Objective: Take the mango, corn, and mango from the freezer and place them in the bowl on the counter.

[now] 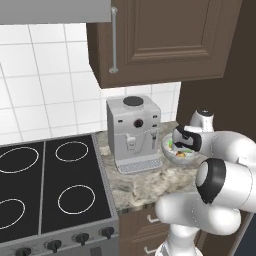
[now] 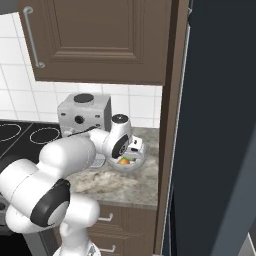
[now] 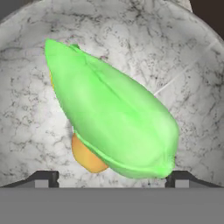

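Hand view: tool (image 3: 112, 179) wide open above corn (image 3: 113, 116).

Green-husked corn (image 3: 116, 118) atop orange mango (image 3: 86, 158) inside speckled bowl (image 3: 26, 109).

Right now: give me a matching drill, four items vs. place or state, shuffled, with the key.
Items
1. corn
2. bowl
3. coffee machine
4. gripper

Places/states
A. open, over the bowl
B. on the counter, right of the coffee machine
C. lying in the bowl, green husk
D. between stove and bowl

Pairs: 1-C, 2-B, 3-D, 4-A
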